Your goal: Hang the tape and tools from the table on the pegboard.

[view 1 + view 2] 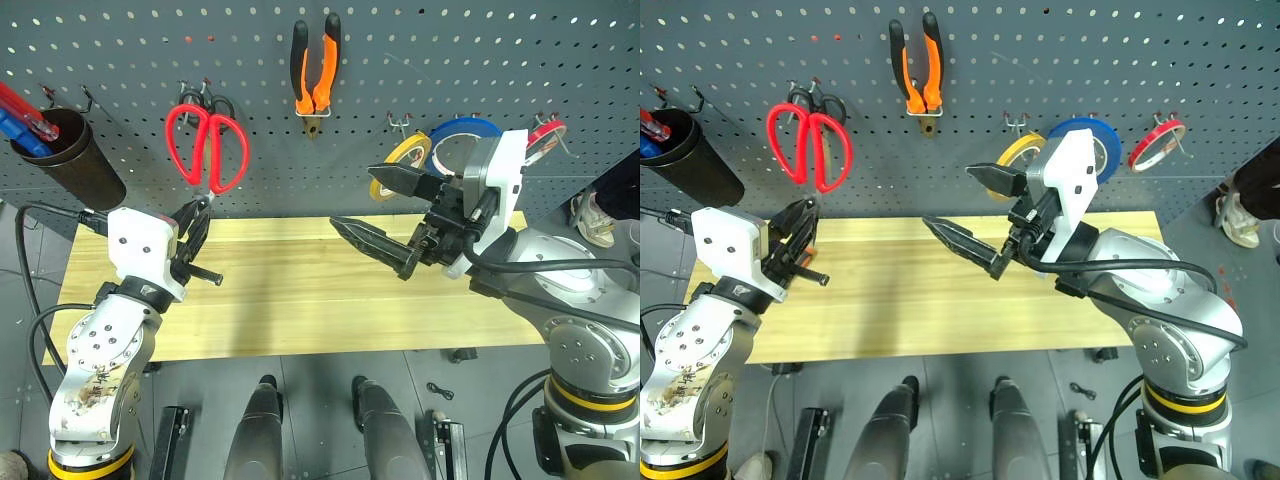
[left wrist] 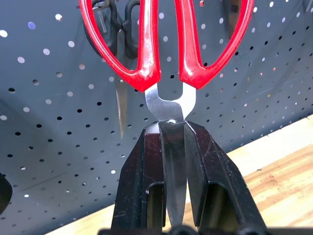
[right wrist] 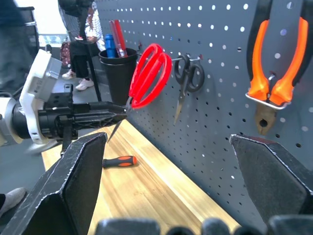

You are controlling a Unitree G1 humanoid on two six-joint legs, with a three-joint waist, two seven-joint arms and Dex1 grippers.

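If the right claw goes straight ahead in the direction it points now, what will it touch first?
Probably the pegboard itself, at a bare patch between the black-handled scissors and the hanging pliers. The open right claw has nothing nearer ahead, though depth is hard to judge.

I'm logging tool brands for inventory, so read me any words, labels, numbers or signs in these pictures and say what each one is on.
None can be read.
Red-handled scissors, held in the left pincer: no marking shows.
Pliers on the pegboard: no brand shows.
Tape, blue ring and red ring: any print is too small to tell.
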